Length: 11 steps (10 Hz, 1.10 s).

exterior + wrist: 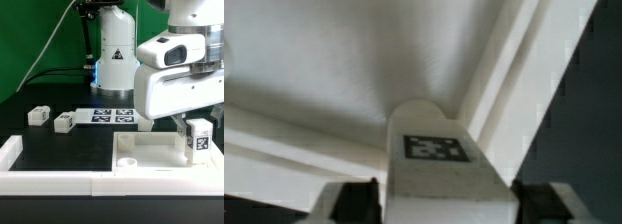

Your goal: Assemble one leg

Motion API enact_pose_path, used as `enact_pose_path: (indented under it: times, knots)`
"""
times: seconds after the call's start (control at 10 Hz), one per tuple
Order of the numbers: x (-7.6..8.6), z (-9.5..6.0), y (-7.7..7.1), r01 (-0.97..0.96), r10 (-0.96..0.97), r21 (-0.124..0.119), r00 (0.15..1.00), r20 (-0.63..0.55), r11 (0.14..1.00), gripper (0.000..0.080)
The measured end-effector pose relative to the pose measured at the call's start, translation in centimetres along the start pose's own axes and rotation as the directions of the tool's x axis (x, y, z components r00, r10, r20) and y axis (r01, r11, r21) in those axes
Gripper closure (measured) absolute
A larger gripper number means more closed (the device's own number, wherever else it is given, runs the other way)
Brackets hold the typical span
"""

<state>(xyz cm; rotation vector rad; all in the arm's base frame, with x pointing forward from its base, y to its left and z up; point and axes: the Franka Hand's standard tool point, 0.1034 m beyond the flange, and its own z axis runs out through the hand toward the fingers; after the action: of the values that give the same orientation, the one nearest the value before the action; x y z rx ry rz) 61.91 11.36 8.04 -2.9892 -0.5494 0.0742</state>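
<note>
My gripper (197, 128) is shut on a leg (198, 139), a small white oblong block with a black-and-white tag, held upright over the right part of the large white square tray-like piece (140, 158). In the wrist view the leg (439, 160) sits between my two dark fingers (352, 203), its rounded end pointing at the white tray-like piece (349, 80). Two more legs (39, 116) (64, 122) lie on the black table at the exterior view's left.
The marker board (112, 114) lies behind the tray-like piece. A white rail (20, 165) runs along the table's front and left. The arm's white base (114, 60) stands at the back.
</note>
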Motion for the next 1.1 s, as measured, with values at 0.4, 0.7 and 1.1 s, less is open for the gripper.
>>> enact_pose_path:
  times: [0.4,0.7,1.1]
  knots:
    - [0.0,0.03,-0.03,-0.033,0.033,0.002,0.999,0.0,0.999,0.0509]
    - [0.0,0.18,-0.49,-0.539,0.539,0.006,0.842,-0.004,0.842,0.0509]
    - [0.19,0.3,-0.75,-0.894,0.894,0.009,0.448,-0.009,0.448,0.0509]
